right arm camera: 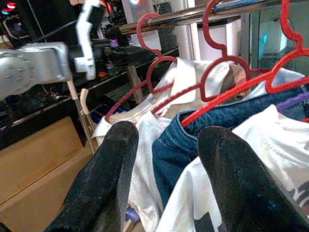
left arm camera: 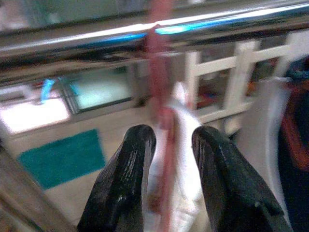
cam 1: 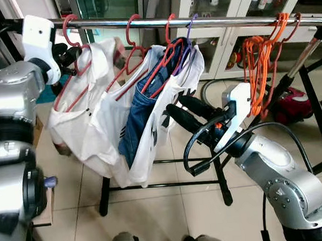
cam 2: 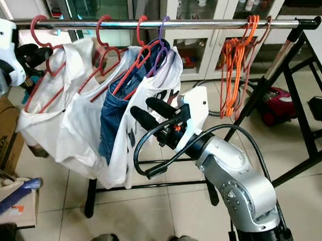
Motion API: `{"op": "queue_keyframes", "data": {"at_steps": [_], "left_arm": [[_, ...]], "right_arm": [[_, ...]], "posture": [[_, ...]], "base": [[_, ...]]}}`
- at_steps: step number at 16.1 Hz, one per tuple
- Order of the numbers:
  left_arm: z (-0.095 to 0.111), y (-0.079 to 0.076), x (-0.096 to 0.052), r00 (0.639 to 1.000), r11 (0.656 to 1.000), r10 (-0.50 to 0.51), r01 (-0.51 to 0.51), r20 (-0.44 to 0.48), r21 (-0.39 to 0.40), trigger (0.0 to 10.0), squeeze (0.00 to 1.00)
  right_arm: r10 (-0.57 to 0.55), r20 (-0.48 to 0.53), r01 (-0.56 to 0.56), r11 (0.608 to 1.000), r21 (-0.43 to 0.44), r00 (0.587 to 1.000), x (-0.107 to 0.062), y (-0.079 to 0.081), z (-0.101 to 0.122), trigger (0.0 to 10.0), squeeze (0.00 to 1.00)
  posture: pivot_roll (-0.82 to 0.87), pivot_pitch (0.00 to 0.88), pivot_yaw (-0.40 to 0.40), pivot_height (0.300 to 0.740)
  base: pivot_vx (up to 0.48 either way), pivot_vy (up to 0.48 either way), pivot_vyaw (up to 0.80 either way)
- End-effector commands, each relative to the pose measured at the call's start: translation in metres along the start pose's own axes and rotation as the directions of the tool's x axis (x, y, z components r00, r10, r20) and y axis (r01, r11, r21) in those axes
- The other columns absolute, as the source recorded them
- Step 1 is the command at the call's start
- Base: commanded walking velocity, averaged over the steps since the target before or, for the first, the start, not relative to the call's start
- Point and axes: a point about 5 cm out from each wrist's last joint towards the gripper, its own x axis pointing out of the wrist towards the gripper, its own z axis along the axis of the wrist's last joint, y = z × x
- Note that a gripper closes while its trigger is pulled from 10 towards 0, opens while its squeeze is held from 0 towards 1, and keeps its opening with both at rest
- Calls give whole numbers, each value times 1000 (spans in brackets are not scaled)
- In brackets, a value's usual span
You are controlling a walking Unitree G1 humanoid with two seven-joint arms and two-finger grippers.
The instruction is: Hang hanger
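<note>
My left end effector point(left arm camera: 166, 159) is up just under the shiny metal clothes rail point(cam 1: 220, 21), fingers spread on either side of the red plastic hanger point(left arm camera: 161, 96) with the white shirt point(cam 1: 80, 118), which is hooked on that rail. Right end effector point(cam 1: 185, 112) is lower, fingers apart and gripping nothing, next to the hanging blue jeans point(cam 1: 138, 114).

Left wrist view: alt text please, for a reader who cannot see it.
Two black fingers straddle the neck of a red hanger hooked over a shiny metal rail, with white cloth below. Blurred white cabinets stand behind.
</note>
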Motion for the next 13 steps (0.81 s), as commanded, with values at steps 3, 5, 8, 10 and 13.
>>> {"op": "queue_keyframes", "data": {"at_steps": [3,5,8,10,13], "left_arm": [[12,-14,-39,988,987,-156,156,14,44,10000,0],[12,-24,-86,976,968,-217,216,-6,125,10000,0],[17,-39,-120,972,972,-232,231,28,41,10000,0],[3,-67,-125,971,970,-240,240,0,49,10000,0],[-48,-124,-100,997,997,-57,54,-50,-56,10000,0]], "right_arm": [[-23,-29,22,1000,-22,999,-3,0,1,10000,0],[-53,-42,52,998,-26,998,-9,-1,-3,10000,0],[-88,-48,88,996,-5,995,-12,-2,-9,10000,0],[-149,-56,148,989,-15,987,-15,-8,-15,10000,0],[-363,23,363,931,-27,932,-27,-26,-9,10000,0]], "posture": [[62,77,-42,740],[68,73,-52,740],[86,63,-83,740],[105,49,-95,740],[100,28,-102,740]], "base": [[0,0,0],[0,0,0],[0,0,0],[0,0,0],[0,0,0]]}}
